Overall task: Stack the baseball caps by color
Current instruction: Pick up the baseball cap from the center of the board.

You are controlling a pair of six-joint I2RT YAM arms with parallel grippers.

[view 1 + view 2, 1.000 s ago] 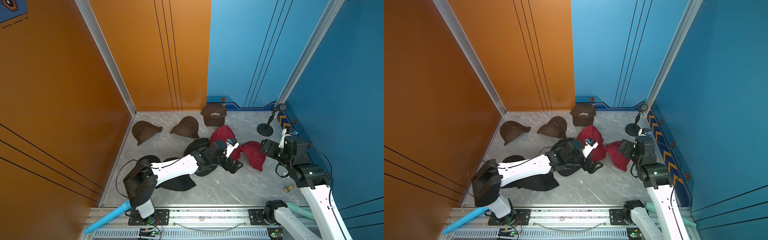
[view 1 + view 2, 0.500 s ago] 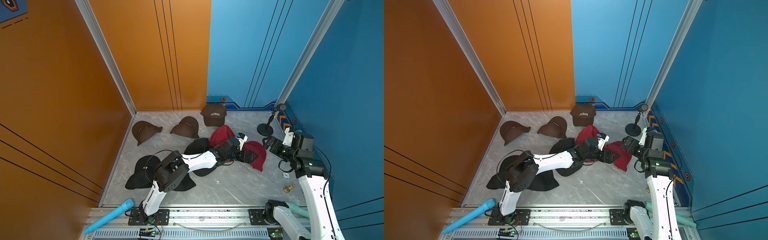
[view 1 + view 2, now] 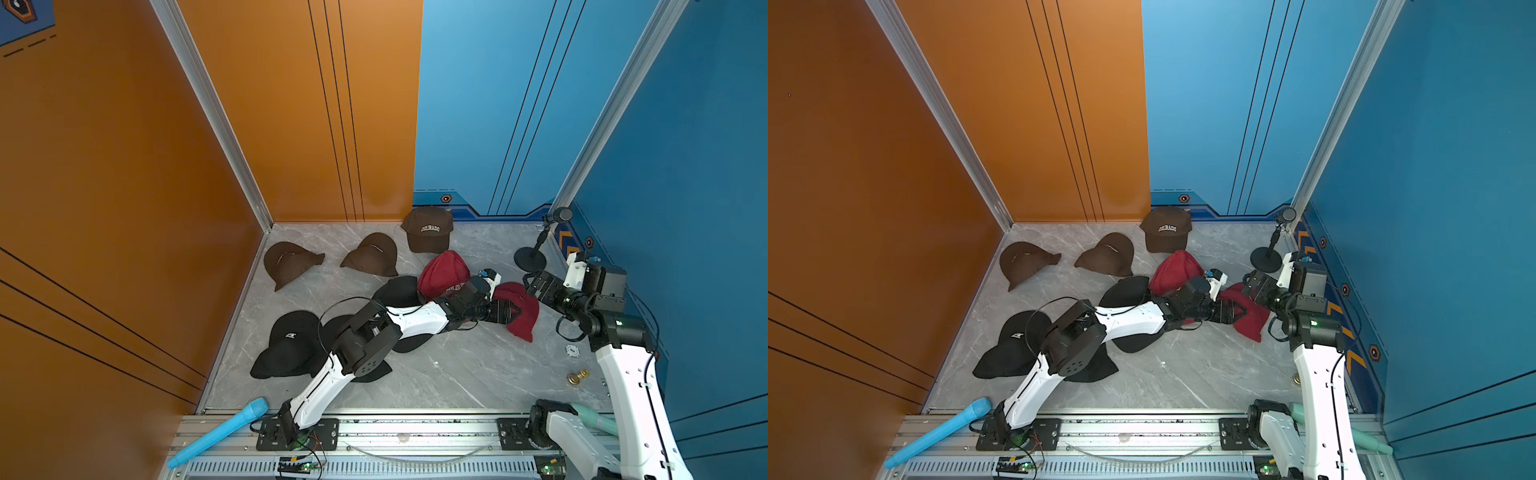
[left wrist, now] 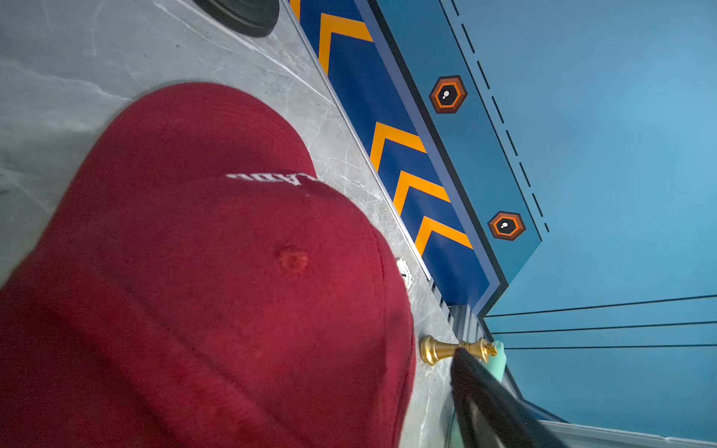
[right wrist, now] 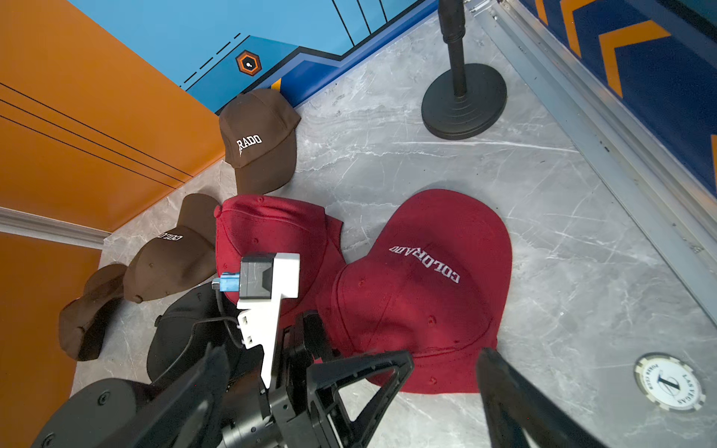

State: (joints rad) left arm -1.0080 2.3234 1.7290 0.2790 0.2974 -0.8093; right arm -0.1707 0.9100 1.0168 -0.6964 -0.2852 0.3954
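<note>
Open room: bare marble floor [image 3: 457, 374] at near centre. The right wall [image 3: 685, 208] is close behind the right gripper [image 3: 536, 284], whose jaws are spread wide and empty.

Left gripper [image 3: 1236, 312]: jaws apart at the rear edge of the red cap [image 3: 524, 320]; cannot tell whether it has a grip.

Counts:
- brown caps [image 3: 372, 255]: 3, along the back wall.
- red: 2 visible; the second red cap [image 3: 442, 270] touches the first.
- black caps [image 3: 289, 345]: partly under the left arm [image 3: 415, 320], count unclear.

Text: "COLORADO" on red and brown caps; "LAS VEGAS" on the poker chip [image 5: 669, 382].
</note>
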